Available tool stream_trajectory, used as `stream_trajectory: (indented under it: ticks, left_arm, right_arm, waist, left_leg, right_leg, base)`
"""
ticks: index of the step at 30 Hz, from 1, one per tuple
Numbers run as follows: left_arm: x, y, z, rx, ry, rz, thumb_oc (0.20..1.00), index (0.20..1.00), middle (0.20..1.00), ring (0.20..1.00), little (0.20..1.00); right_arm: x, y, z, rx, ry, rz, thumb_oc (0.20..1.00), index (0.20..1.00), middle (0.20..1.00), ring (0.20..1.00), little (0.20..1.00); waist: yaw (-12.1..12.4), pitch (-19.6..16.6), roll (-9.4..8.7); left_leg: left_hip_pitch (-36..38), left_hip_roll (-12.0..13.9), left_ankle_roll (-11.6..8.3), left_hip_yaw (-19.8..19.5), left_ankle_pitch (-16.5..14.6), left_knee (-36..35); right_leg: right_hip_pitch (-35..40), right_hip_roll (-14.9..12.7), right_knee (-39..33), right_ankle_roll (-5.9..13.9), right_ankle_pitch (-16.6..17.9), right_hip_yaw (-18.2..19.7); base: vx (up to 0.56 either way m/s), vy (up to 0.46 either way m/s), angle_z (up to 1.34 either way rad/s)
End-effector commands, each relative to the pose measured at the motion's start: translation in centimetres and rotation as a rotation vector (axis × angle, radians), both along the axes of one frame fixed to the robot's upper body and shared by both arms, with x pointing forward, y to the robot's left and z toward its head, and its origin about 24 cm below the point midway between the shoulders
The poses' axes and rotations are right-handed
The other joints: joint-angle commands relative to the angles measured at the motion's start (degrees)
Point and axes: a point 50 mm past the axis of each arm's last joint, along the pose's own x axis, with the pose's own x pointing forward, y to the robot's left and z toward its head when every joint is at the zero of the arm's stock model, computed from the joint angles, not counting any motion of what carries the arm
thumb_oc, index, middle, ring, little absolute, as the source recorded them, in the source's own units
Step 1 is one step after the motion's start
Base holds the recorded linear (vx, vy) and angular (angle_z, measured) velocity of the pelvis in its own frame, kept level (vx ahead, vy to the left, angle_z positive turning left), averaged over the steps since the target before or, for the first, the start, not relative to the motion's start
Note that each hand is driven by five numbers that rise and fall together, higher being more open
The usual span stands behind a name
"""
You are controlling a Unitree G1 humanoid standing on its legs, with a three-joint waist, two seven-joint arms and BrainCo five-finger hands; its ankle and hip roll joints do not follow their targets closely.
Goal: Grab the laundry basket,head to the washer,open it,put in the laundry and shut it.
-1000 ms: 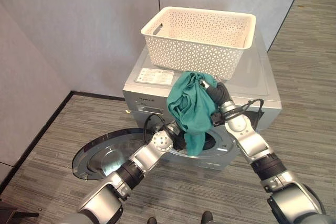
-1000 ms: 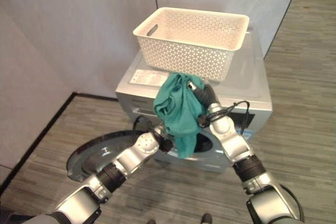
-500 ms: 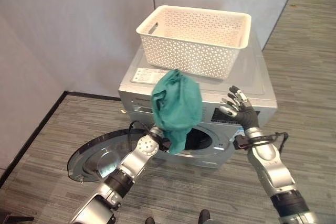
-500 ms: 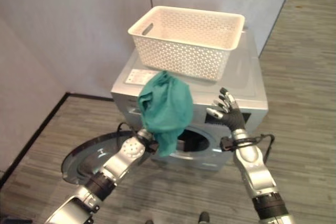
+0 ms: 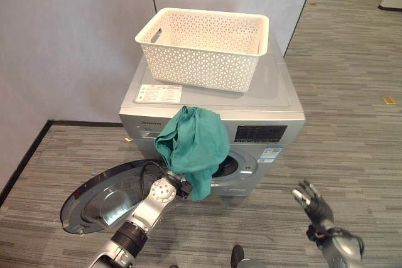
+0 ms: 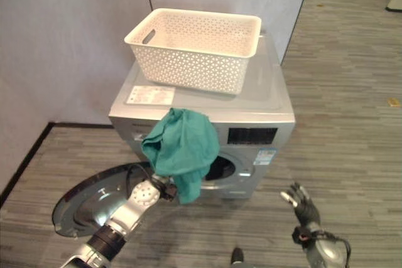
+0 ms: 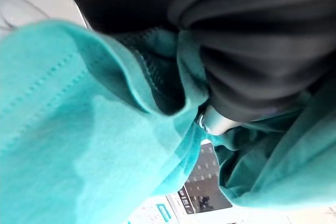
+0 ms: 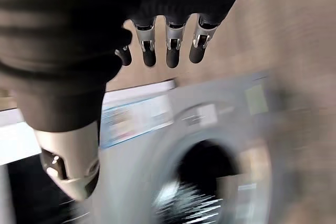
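Up front, my left hand (image 7: 247, 77) is closed on the green cloth (image 5: 191, 145), fingers gripping it; it hangs before the washer (image 5: 264, 101) opening, above the lowered door (image 5: 94, 199). My right hand (image 5: 312, 203) spreads empty, fingers straight. The basket (image 5: 201, 51) sits on top.

Location: office-type test bay fitted out as a laundry station.

A silver front-loading washer (image 5: 251, 101) stands at 12 o'clock against plain grey partition panels (image 5: 75, 36), which meet at a vertical seam behind it. The floor (image 5: 352, 92) is grey striped carpet tile of a commercial kind, edged with a dark baseboard (image 5: 25, 155) at 9 o'clock. A cream perforated laundry basket (image 5: 201, 48) sits on the washer top. The round washer door (image 5: 100, 199) lies swung open at 8 o'clock.
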Motion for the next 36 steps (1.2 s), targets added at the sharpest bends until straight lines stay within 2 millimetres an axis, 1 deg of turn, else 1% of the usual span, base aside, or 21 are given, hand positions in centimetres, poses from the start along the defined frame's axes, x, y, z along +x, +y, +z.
stream_trajectory:
  ticks: [1,2,4,7,8,9,10,13,16,17,19,20,21,23,27,29,32,33,34,35,36]
  left_arm:
    - [1.5,-0.6,1.9,-0.069,-0.095,-0.015,0.200,0.200,0.200,0.200,0.200]
    - [1.5,-0.6,1.9,-0.069,-0.095,-0.014,0.200,0.200,0.200,0.200,0.200]
    - [1.3,-0.6,1.8,-0.073,-0.090,-0.014,0.200,0.200,0.200,0.200,0.200]
    - [0.1,0.1,1.8,-0.078,-0.112,-0.032,0.200,0.200,0.200,0.200,0.200]
    - [-0.5,0.8,1.7,-0.067,-0.114,-0.035,0.200,0.200,0.200,0.200,0.200]
    - [-0.5,0.8,1.7,-0.066,-0.114,-0.034,0.200,0.200,0.200,0.200,0.200]
    - [-1.6,2.2,1.6,-0.038,-0.133,-0.029,0.200,0.200,0.200,0.200,0.200]
    - [-3.5,5.2,1.3,0.044,-0.157,0.023,0.200,0.200,0.200,0.200,0.200]
    - [-4.9,7.4,1.0,0.140,-0.172,0.051,0.200,0.200,0.200,0.200,0.200]
    - [-4.9,7.4,1.0,0.142,-0.171,0.052,0.200,0.200,0.200,0.200,0.200]
    - [-6.1,8.8,-0.4,0.172,-0.094,0.075,0.200,0.200,0.200,0.200,0.200]
    - [-6.1,8.8,-0.4,0.172,-0.094,0.075,0.200,0.200,0.200,0.200,0.200]
    - [-6.9,9.1,-1.9,0.197,-0.022,0.061,0.200,0.200,0.200,0.200,0.200]
    - [-7.7,9.0,-3.8,0.148,0.089,0.091,0.200,0.200,0.200,0.200,0.200]
    - [-7.9,8.3,-5.5,0.107,0.173,0.094,0.200,0.200,0.200,0.200,0.200]
    - [-7.1,7.7,-5.3,0.077,0.163,0.107,0.200,0.200,0.200,0.200,0.200]
    - [-5.6,6.3,-5.0,0.017,0.150,0.116,0.200,0.200,0.200,0.200,0.200]
    - [-5.5,6.3,-4.9,0.017,0.149,0.115,0.200,0.200,0.200,0.200,0.200]
    - [-4.5,5.1,-4.3,0.013,0.114,0.081,0.200,0.200,0.200,0.200,0.200]
    - [-4.5,5.1,-4.3,0.014,0.112,0.080,0.200,0.200,0.200,0.200,0.200]
    - [-3.8,4.3,-3.8,-0.001,0.091,0.065,0.200,0.200,0.200,0.200,0.200]
  right_arm:
    - [-3.7,-0.8,-3.1,-0.093,0.272,0.006,1.000,1.000,1.000,1.000,1.000]
    - [-3.7,-0.8,-3.1,-0.093,0.272,0.006,1.000,1.000,1.000,1.000,1.000]
    - [-6.4,-0.8,-4.7,-0.098,0.431,-0.086,1.000,1.000,1.000,1.000,1.000]
    - [-8.8,0.5,-6.1,-0.139,0.632,-0.060,1.000,1.000,1.000,1.000,1.000]
    - [-8.8,1.1,-6.4,-0.154,0.653,-0.006,1.000,1.000,1.000,1.000,1.000]
    - [-8.8,1.1,-6.4,-0.154,0.653,-0.005,1.000,1.000,1.000,1.000,1.000]
    - [-9.1,2.1,-6.8,-0.181,0.693,0.110,1.000,1.000,1.000,1.000,1.000]
    - [-10.2,3.9,-7.3,-0.229,0.756,0.324,1.000,1.000,1.000,1.000,1.000]
    - [-10.9,4.3,-7.5,-0.265,0.792,0.419,1.000,1.000,1.000,1.000,1.000]
    - [-11.0,4.4,-7.5,-0.265,0.793,0.422,1.000,1.000,1.000,1.000,1.000]
    - [-10.4,4.1,-7.4,-0.284,0.783,0.433,1.000,1.000,1.000,1.000,1.000]
    - [-10.4,4.1,-7.4,-0.284,0.784,0.434,1.000,1.000,1.000,1.000,1.000]
    - [-9.7,3.6,-7.2,-0.304,0.766,0.431,1.000,1.000,1.000,1.000,1.000]
    - [-9.0,3.3,-7.1,-0.316,0.750,0.426,1.000,1.000,1.000,1.000,1.000]
    - [-7.9,2.8,-6.7,-0.346,0.713,0.422,1.000,1.000,1.000,1.000,1.000]
    - [-6.7,3.2,-6.7,-0.364,0.679,0.440,1.000,1.000,1.000,1.000,1.000]
    - [-6.0,3.7,-6.6,-0.365,0.653,0.435,1.000,1.000,1.000,1.000,1.000]
    - [-6.0,3.7,-6.6,-0.365,0.652,0.434,1.000,1.000,1.000,1.000,1.000]
    - [-5.5,4.1,-6.6,-0.370,0.632,0.438,1.000,1.000,1.000,1.000,1.000]
    - [-5.5,4.1,-6.6,-0.370,0.631,0.437,1.000,1.000,1.000,1.000,1.000]
    - [-4.9,4.6,-6.6,-0.363,0.603,0.445,1.000,1.000,1.000,1.000,1.000]
  waist:
    - [0.2,-2.3,-1.88]
    - [0.1,-2.3,-1.89]
    - [0.9,-2.1,-1.76]
    - [2.9,-1.4,-1.40]
    - [3.5,-1.2,-1.46]
    - [3.5,-1.3,-1.49]
    - [5.0,-0.8,-1.39]
    - [6.9,-0.6,-1.61]
    - [8.1,-0.8,-1.99]
    - [8.0,-0.9,-2.09]
    - [8.6,-1.0,-2.33]
    - [8.6,-1.0,-2.33]
    - [8.9,-1.0,-2.45]
    - [9.1,-0.8,-2.63]
    - [8.8,0.1,-2.99]
    - [8.6,1.2,-3.81]
    - [8.2,2.2,-5.04]
    - [8.2,2.2,-5.04]
    - [7.8,3.7,-5.73]
    - [7.8,3.6,-5.75]
    - [7.5,4.8,-6.09]
  left_leg:
    - [-0.6,1.0,-0.20,3.2,-2.1,1.7]
    - [-0.6,1.0,-0.20,3.2,-2.1,1.8]
    - [-0.9,1.0,-0.08,2.7,-2.1,1.9]
    - [-1.6,0.7,0.16,1.6,-2.1,2.2]
    - [-1.9,0.7,0.20,1.3,-2.1,2.4]
    - [-1.9,0.7,0.21,1.3,-2.1,2.4]
    - [-2.3,0.6,0.26,0.8,-2.1,2.6]
    - [-2.6,0.6,0.14,-0.2,-2.2,2.8]
    - [-3.4,0.4,0.10,-1.2,-1.8,2.8]
    - [-3.4,0.4,0.09,-1.2,-1.8,2.9]
    - [-3.9,0.4,0.13,-1.9,-1.7,3.2]
    - [-4.0,0.4,0.13,-1.9,-1.7,3.2]
    - [-4.1,0.3,0.17,-2.1,-1.7,3.3]
    - [-4.3,0.3,0.25,-2.3,-1.7,3.4]
    - [-5.3,0.6,0.18,-2.3,-1.3,3.2]
    - [-6.8,1.2,0.18,-1.6,-1.3,3.8]
    - [-9.4,1.4,0.36,-1.1,-1.9,6.7]
    - [-9.7,1.4,0.38,-1.1,-2.0,7.0]
    - [-11.4,1.0,0.73,-1.3,-2.9,9.3]
    - [-11.6,0.9,0.77,-1.3,-2.9,9.5]
    - [-13.2,0.4,1.28,-1.3,-4.4,11.6]
  right_leg:
    - [2.1,-2.7,4.0,2.59,-8.8,1.8]
    - [2.1,-2.7,4.0,2.59,-8.8,1.8]
    - [2.2,-2.8,3.9,2.61,-8.8,1.4]
    - [2.5,-2.9,3.5,2.61,-8.8,0.7]
    - [2.6,-2.9,3.4,2.62,-8.7,0.4]
    - [2.6,-2.9,3.4,2.63,-8.7,0.4]
    - [2.7,-3.1,3.3,2.58,-8.7,-0.1]
    - [3.4,-3.1,3.1,2.48,-9.0,-1.3]
    - [3.6,-3.2,2.8,2.37,-8.8,-2.2]
    - [3.6,-3.2,2.7,2.36,-8.9,-2.2]
    - [3.7,-3.2,2.9,2.22,-9.0,-2.8]
    - [3.6,-3.2,2.9,2.22,-9.0,-2.8]
    - [3.7,-3.2,2.9,2.20,-9.0,-3.0]
    - [3.7,-3.2,2.9,2.08,-9.0,-3.2]
    - [2.7,-3.0,2.9,1.97,-9.0,-3.2]
    - [0.7,-2.6,3.4,2.00,-9.0,-2.9]
    - [-0.8,-2.9,4.3,1.74,-9.0,-2.8]
    - [-0.9,-2.9,4.4,1.75,-9.0,-2.9]
    - [-1.3,-3.4,4.6,1.78,-8.8,-2.7]
    - [-1.4,-3.5,4.6,1.80,-8.8,-2.7]
    - [-2.3,-4.0,4.8,2.32,-8.2,-2.0]
  base:
    - [0.00,0.000,0.00]
    - [0.00,0.000,0.00]
    - [0.00,0.000,0.00]
    - [0.00,0.000,0.00]
    - [0.00,-0.004,0.04]
    - [0.00,-0.002,0.12]
    - [0.00,0.002,0.20]
    - [0.01,0.001,0.17]
    - [0.01,-0.004,0.28]
    - [0.02,-0.005,0.26]
    - [0.01,0.001,0.23]
    - [0.01,0.014,0.13]
    - [0.02,0.012,0.06]
    - [0.01,0.008,0.11]
    - [-0.03,-0.016,0.10]
    - [-0.08,-0.035,-0.01]
    - [-0.05,0.003,-0.15]
    - [-0.08,0.043,-0.11]
    - [-0.07,0.035,-0.06]
    - [-0.14,0.101,0.07]
    - [-0.13,0.120,0.07]
